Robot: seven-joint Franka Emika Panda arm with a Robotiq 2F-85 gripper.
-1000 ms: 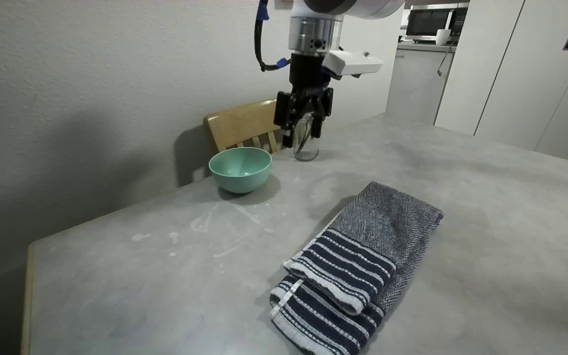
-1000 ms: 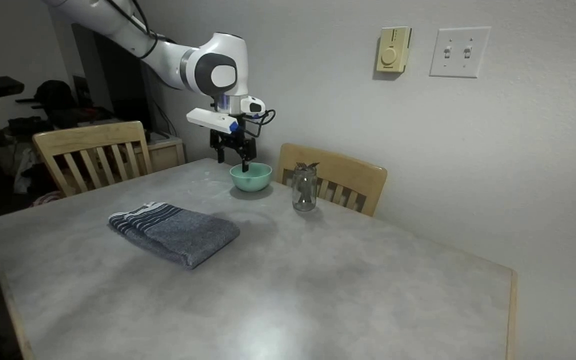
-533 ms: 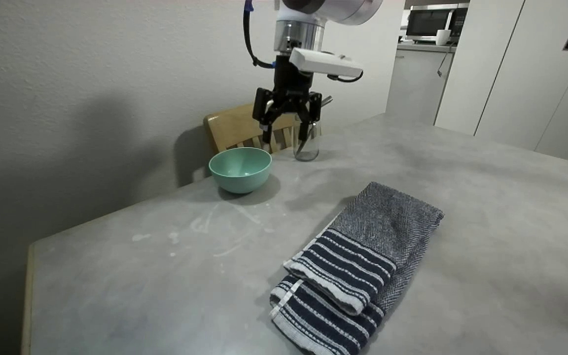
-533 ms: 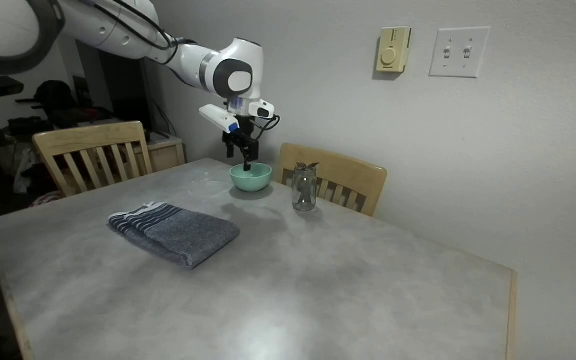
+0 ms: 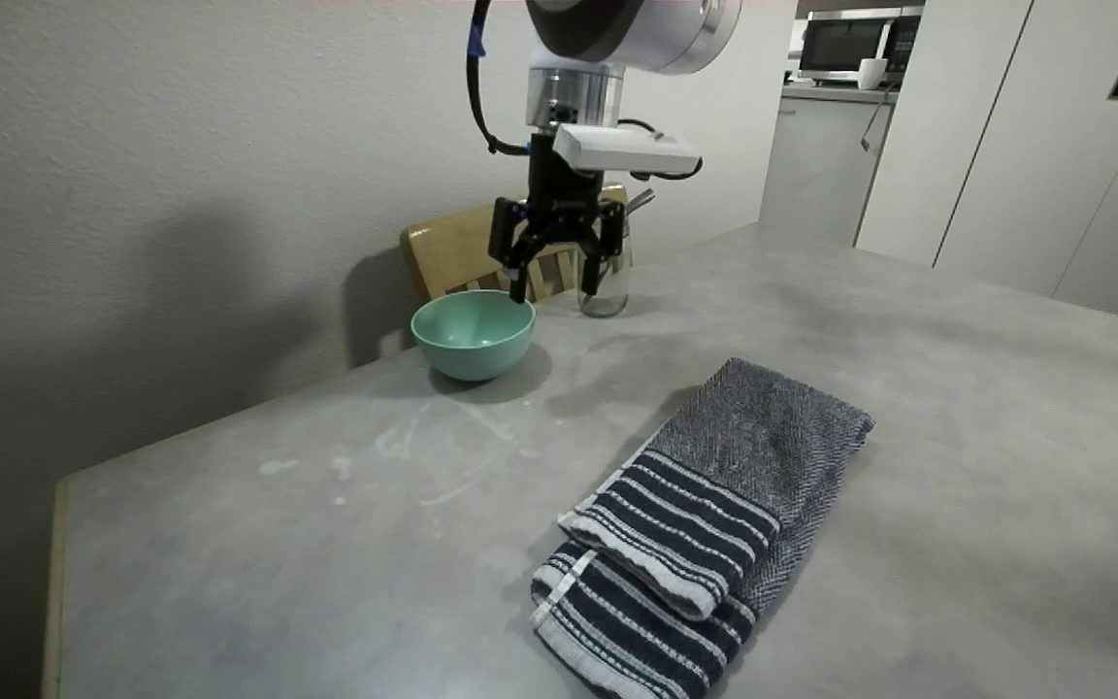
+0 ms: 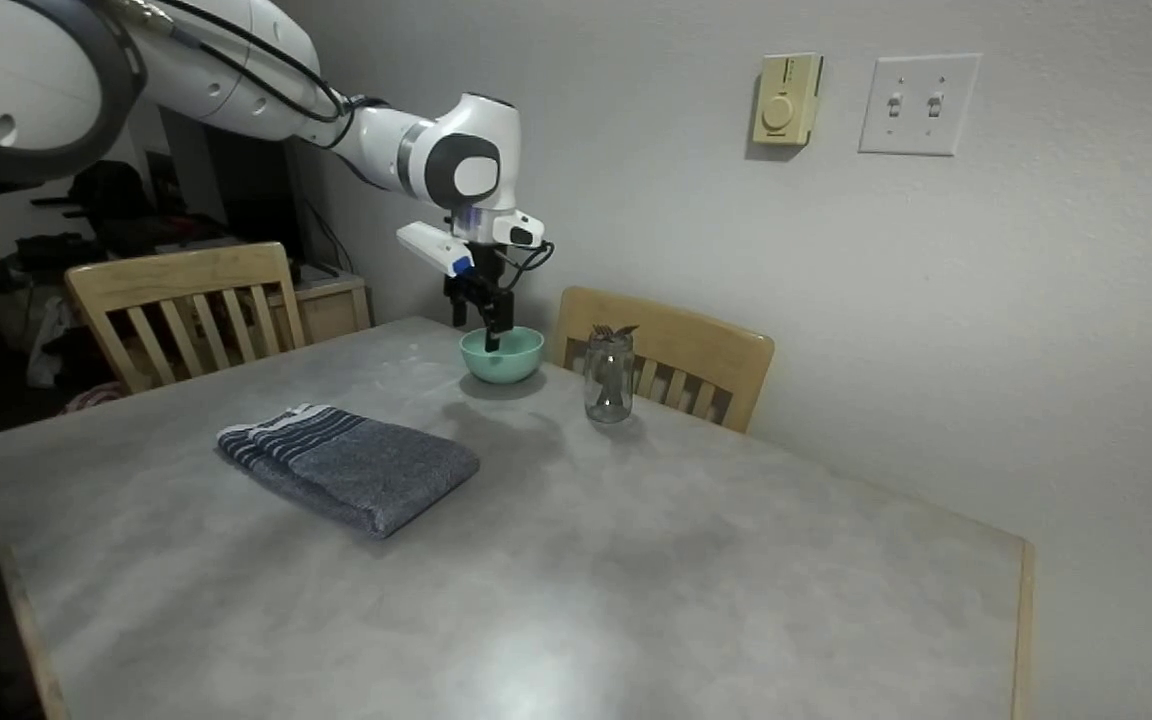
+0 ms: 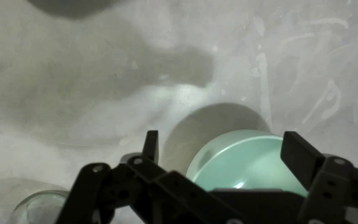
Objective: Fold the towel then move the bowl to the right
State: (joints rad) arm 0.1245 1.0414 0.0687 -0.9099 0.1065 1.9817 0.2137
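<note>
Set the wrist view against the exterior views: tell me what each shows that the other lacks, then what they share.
Only the wrist view: a look down through the open pincer at part of the bowl, plus a dark rounded patch at the top edge that I can't identify.
Only the exterior views: the folded towel, a wooden chair and utensils in the jar.
Shared: the pincer, bowl, jar and grey table; in the wrist view the bottom edge cuts off the jar and the pincer hides part of the bowl.
</note>
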